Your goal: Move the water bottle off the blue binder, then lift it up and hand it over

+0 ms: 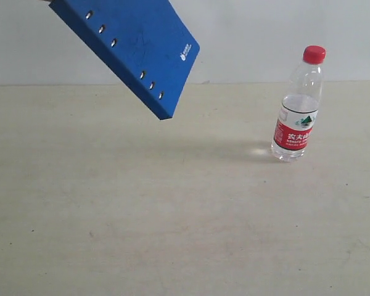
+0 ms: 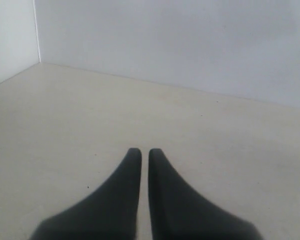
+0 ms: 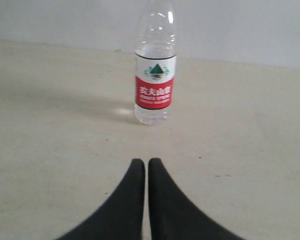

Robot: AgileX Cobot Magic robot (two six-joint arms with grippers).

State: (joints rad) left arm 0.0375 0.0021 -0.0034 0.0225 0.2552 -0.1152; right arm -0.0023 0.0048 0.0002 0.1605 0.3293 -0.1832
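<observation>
The water bottle stands upright on the table at the right, red cap on top, apart from the binder. In the right wrist view the water bottle is straight ahead of my right gripper, which is shut on nothing and a good way short of it. The blue binder hangs tilted in the air at the upper left, its low corner above the table; what holds it is out of view. My left gripper is shut and empty, facing bare table. Neither gripper shows in the exterior view.
The beige table runs back to a pale wall. The left wrist view shows a wall corner at the table's far end. The binder casts a faint shadow on the table.
</observation>
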